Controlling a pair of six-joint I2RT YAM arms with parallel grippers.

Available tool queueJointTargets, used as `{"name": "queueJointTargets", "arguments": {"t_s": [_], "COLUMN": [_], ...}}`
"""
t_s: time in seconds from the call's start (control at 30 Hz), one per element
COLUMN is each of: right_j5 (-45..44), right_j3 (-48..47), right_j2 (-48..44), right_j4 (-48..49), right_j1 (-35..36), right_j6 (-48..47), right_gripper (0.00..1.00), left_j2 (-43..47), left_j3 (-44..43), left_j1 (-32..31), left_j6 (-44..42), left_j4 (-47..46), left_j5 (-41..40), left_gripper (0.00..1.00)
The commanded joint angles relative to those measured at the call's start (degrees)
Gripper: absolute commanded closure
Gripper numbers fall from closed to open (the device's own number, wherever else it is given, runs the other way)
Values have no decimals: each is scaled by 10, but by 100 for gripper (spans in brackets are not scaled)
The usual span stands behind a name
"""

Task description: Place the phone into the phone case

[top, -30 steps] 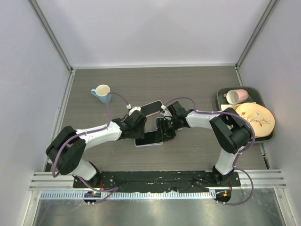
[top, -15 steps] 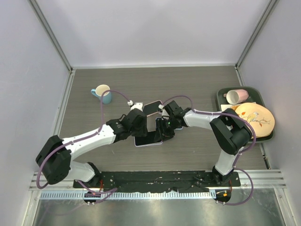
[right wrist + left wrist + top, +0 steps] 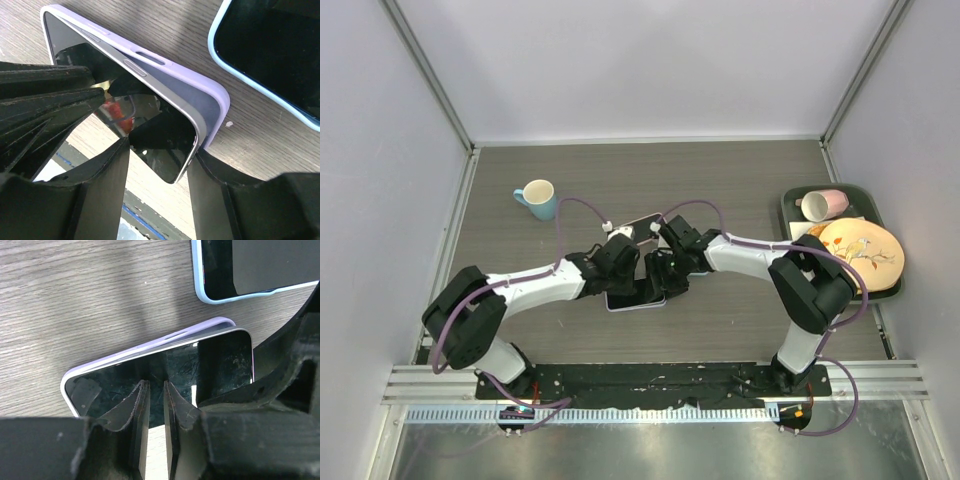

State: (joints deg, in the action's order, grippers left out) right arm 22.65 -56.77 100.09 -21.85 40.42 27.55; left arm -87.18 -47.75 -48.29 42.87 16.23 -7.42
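The phone (image 3: 638, 291), dark screen with a silver edge, lies partly in the lilac phone case (image 3: 618, 306) at the table's middle. In the right wrist view the phone (image 3: 155, 130) has its near corner raised above the case (image 3: 200, 92). My right gripper (image 3: 157, 150) holds that corner between its fingers; in the top view it (image 3: 660, 273) is at the phone's right end. My left gripper (image 3: 154, 386) is shut, its tips on the phone's screen (image 3: 210, 360), with the case's rim (image 3: 165, 336) beyond; in the top view it (image 3: 620, 264) is at the phone's back edge.
A second dark phone in a light blue case (image 3: 642, 228) lies just behind; it also shows in both wrist views (image 3: 250, 270) (image 3: 270, 55). A blue mug (image 3: 537, 197) stands at the back left. A dark tray (image 3: 790, 205) at the right holds a pink cup (image 3: 823, 204) and a plate (image 3: 865, 255).
The left gripper has shifted slightly right over the phone. The left arm's elbow swung out to the left, then came back. The phone stays half over the case.
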Motion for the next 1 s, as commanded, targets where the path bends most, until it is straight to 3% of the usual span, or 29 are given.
{"name": "queueJointTargets", "arguments": {"t_s": [0.0,0.13,0.3,0.63,0.97], "right_j5": [-173,-247,-270,-274,-285], "right_j3": [-11,-29,-47,-70,-64], "right_j2": [11,8,12,-10,-99], "right_j4": [-32,-63,-78,-98,-97], "right_j1": [13,34,47,61,63], "right_j6": [-58,-59,-60,-61,-56], "right_gripper": [46,46,46,46,46], "left_j2": [-6,-11,-23,-30,-31], "left_j3": [-1,0,-5,-7,-11], "left_j1": [-1,-2,-2,-1,-2], "left_j6": [6,8,8,7,8], "left_j4": [-6,4,13,31,38], "left_j5": [2,-7,-10,-22,-30], "left_gripper": [80,81,82,83,84]}}
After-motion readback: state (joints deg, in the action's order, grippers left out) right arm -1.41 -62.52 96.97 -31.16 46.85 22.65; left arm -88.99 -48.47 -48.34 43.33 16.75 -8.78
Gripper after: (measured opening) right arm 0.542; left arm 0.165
